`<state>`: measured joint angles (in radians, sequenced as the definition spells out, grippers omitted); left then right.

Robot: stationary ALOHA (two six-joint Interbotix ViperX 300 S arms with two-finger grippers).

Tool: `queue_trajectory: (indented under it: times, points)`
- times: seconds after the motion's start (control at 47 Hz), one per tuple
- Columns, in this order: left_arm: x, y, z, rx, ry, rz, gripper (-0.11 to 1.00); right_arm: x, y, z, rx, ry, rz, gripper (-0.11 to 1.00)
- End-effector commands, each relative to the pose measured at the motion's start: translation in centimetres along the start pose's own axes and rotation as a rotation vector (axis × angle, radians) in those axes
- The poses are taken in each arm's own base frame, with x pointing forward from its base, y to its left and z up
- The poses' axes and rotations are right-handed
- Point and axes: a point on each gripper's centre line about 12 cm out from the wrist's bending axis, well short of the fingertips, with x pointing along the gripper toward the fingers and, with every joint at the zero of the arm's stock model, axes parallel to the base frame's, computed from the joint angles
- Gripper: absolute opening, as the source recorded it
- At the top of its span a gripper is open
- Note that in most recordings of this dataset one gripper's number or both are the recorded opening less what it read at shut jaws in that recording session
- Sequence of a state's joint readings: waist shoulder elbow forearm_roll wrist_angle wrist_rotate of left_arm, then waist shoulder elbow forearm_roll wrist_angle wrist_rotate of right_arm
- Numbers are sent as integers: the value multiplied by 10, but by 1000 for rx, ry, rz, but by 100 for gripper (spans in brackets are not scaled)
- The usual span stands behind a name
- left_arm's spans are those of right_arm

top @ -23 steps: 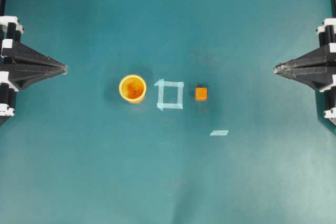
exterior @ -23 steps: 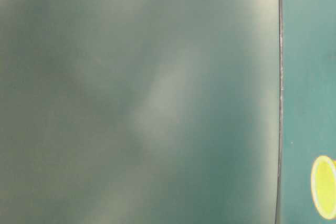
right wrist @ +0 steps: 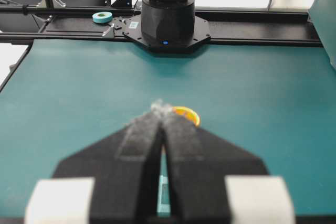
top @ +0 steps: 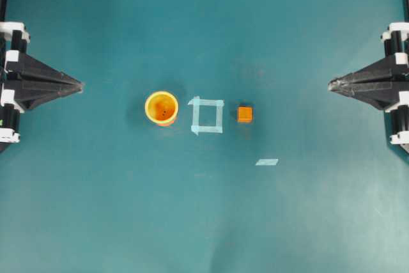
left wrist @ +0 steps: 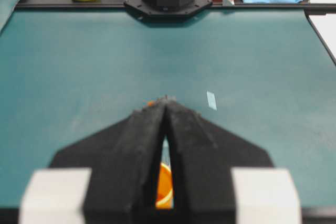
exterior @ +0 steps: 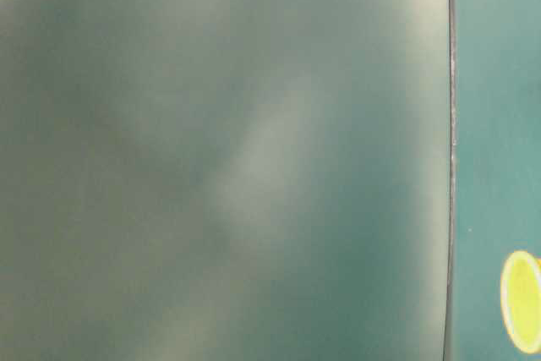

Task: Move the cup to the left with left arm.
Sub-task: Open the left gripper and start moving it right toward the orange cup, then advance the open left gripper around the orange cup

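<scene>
Covering nearly everything beneath me, the teal table (top: 204, 222) spreads wide between my two arms. At its left edge my left arm (top: 19, 84) stays raised, and my left gripper (top: 78, 85) points toward the middle with its jaws pressed together on nothing. Opposite it, at the right edge, my right gripper (top: 332, 84) is likewise closed and empty, tips meeting in a point. Well apart from my left gripper, farther toward the centre and slightly nearer the bottom of the overhead view, the cup (top: 162, 107) stands upright with its mouth open to the camera; from my left wrist view I glimpse only a sliver of it (left wrist: 164, 186) through the slit between my fingers (left wrist: 137, 145). Just beside the cup lies a pale tape square (top: 207, 116), then a small orange cube (top: 245, 114), and lower down a loose strip of tape (top: 266, 162).
</scene>
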<state>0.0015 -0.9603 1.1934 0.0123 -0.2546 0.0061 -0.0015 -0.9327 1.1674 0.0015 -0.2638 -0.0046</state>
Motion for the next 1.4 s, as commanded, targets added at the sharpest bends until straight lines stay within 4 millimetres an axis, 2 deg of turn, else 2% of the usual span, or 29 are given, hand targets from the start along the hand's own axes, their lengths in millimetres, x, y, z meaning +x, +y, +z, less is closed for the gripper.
queue_trajectory:
  times: [0.0,0.149,0.234,0.489,0.596,0.702,0.766,0.915,1.085,1.149,1.234,1.383]
  points:
    - [3,0,1,5,0,1,0,3,0,10,0,-23,0,-1]
    - [5,0,-5,4,25,-1,1,3,0,10,-1,-20,1,-1]
    - [6,0,-10,4,45,0,5,4,0,9,0,-17,0,-1]
    - [6,-1,-38,14,97,-5,34,6,0,3,-8,9,-1,-1]
    - [6,-1,-50,30,84,-8,40,7,0,2,-9,17,-1,-1]
    - [9,-1,-60,43,86,-6,40,7,0,2,-9,17,1,-1]
    - [13,3,-70,43,117,10,40,7,0,2,-14,17,2,-1]
    - [26,11,-85,37,183,45,50,7,0,2,-15,17,0,-1]
    - [44,17,-101,32,251,61,74,6,0,2,-23,15,0,-1]
    - [50,18,-108,30,280,61,79,6,0,2,-23,15,-1,-1]
    - [60,19,-116,28,315,60,83,6,0,3,-23,15,-1,-1]
    - [69,19,-130,27,354,57,83,6,0,3,-26,12,-1,-1]
